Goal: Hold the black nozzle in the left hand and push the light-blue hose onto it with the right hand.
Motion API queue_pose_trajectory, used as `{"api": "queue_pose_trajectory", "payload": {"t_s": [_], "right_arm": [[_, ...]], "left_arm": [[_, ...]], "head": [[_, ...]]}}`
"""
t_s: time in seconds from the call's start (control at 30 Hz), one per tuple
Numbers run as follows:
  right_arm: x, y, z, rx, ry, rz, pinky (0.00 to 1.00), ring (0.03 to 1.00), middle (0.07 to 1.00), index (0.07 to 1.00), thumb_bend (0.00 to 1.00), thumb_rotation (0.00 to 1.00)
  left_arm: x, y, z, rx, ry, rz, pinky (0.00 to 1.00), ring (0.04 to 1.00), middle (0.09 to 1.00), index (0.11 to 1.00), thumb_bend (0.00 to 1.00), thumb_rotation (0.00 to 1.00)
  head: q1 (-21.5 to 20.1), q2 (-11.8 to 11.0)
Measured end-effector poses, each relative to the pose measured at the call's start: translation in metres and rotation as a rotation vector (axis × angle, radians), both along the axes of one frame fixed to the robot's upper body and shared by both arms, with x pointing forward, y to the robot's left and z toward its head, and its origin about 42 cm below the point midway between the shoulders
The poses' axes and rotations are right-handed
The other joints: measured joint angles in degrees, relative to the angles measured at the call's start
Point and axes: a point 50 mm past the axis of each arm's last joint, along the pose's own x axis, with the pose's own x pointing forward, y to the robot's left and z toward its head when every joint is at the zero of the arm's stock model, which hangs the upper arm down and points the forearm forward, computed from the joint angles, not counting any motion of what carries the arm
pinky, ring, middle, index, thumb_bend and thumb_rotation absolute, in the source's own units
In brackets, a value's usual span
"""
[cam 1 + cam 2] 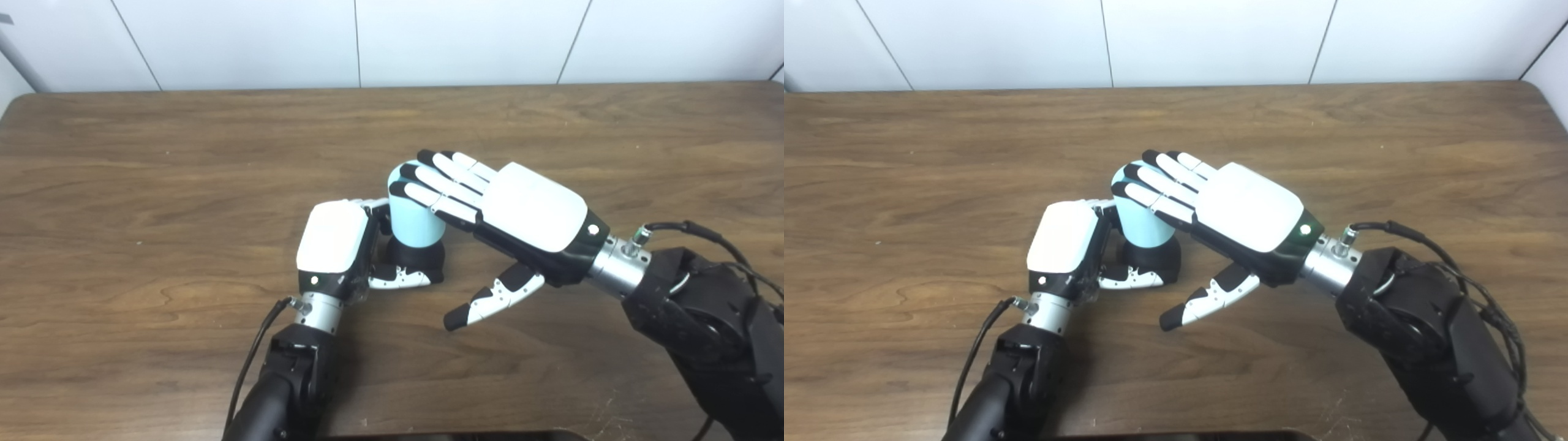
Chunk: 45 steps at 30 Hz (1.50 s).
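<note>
Right hand (527, 208) fingers (441, 184) flat atop light-blue hose (413, 223); black nozzle (419, 257) below.

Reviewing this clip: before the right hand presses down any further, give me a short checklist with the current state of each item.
1. Left hand wrapped around the black nozzle: ok.
2. Nozzle base resting on the table: ok.
3. Light-blue hose sitting on top of the nozzle: ok.
4. Hose upright: ok.
5. Right hand fingers flat over the hose top: ok; thumb free, not gripping.
6. Hose fully seated on the nozzle: cannot tell.
</note>
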Motion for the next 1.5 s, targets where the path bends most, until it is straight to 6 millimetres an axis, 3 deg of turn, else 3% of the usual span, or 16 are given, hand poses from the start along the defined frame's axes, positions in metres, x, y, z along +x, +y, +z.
{"api": "queue_pose_trajectory", "payload": {"t_s": [0.93, 1.0, 1.27, 1.4, 1.5], "right_arm": [[-0.007, -0.004, -0.01, 0.012, 0.02, -0.017, 1.0, 1.0, 1.0, 0.968, 0.59, 0.93], [-0.005, -0.004, -0.007, 0.012, 0.013, -0.015, 0.99, 1.0, 1.0, 0.967, 0.59, 0.91], [0.008, 0.005, 0.02, 0.004, 0.003, -0.008, 1.0, 1.0, 1.0, 0.978, 0.58, 0.98], [0.016, 0.002, 0.038, 0.027, -0.035, -0.019, 1.0, 1.0, 1.0, 0.966, 0.59, 0.97], [0.018, -0.001, 0.041, 0.033, -0.033, -0.036, 0.99, 1.0, 1.0, 0.977, 0.59, 0.98]], "left_arm": [[0.001, -0.001, 0.003, 0.006, 0.011, -0.008, 0.61, 0.545, 0.498, 0.479, 0.52, 0.0], [0.001, -0.001, 0.003, 0.006, 0.011, -0.008, 0.6, 0.531, 0.484, 0.486, 0.53, 0.0], [0.002, -0.001, 0.003, 0.003, 0.007, -0.005, 0.61, 0.536, 0.5, 0.478, 0.52, 0.0], [0.002, -0.003, 0.002, -0.001, 0.008, -0.005, 0.61, 0.542, 0.503, 0.476, 0.52, 0.0], [0.002, -0.003, 0.002, -0.004, 0.007, -0.003, 0.62, 0.55, 0.501, 0.477, 0.52, 0.0]], "head": [[-0.7, 0.26], [-0.7, 0.0], [-0.79, -0.53], [-0.88, -0.7], [-0.88, -0.97]]}}
